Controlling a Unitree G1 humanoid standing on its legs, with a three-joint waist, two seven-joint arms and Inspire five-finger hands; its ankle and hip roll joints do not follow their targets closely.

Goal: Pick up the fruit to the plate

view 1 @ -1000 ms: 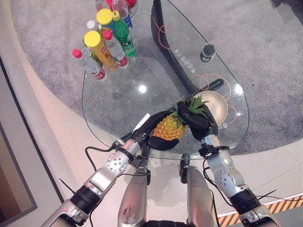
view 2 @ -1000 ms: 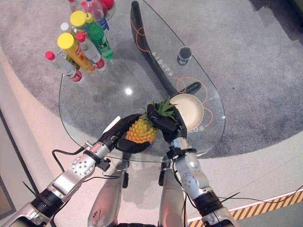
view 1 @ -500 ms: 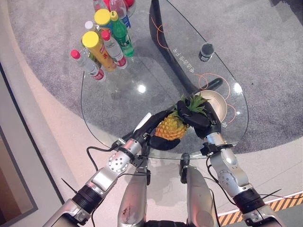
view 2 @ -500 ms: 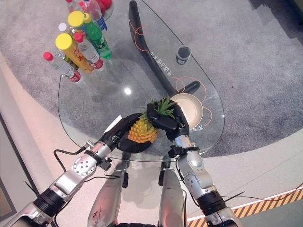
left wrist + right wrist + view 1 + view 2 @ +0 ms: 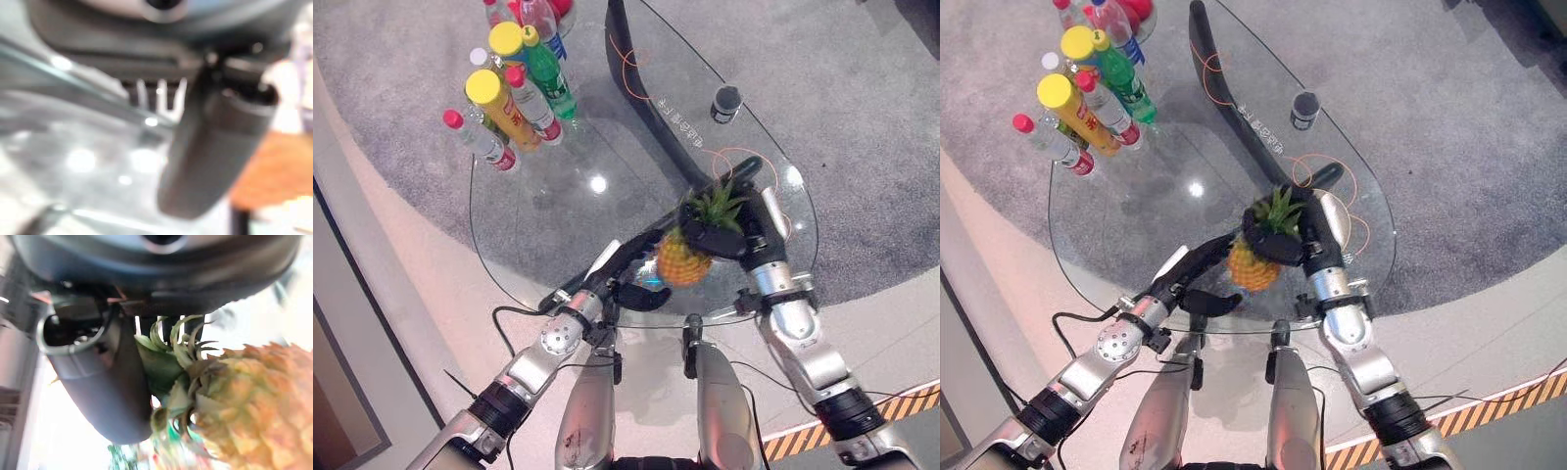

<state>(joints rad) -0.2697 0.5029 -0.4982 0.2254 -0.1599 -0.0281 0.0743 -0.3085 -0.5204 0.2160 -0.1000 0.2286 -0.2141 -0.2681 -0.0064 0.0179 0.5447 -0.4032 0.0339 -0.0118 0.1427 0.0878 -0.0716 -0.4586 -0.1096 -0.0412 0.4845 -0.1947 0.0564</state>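
At the centre right of the left eye view, the right hand (image 5: 729, 238) has its fingers curled round the neck of the small orange-yellow pineapple with a spiky green crown (image 5: 686, 257), just under the leaves, a sensible grip since the crown gives a narrow stem to close on. The fruit hangs off the clear glass tabletop (image 5: 558, 196), just short of the round pale plate (image 5: 1336, 213) that shows past the wrist, so it looks mid-carry toward it. The left hand (image 5: 631, 279) lies just left of the fruit with straight, relaxed fingers, holding nothing. The pineapple's skin is scaly and golden, its leaves stiff. A cluster of coloured plastic bottles (image 5: 514, 88) stands at the upper left.
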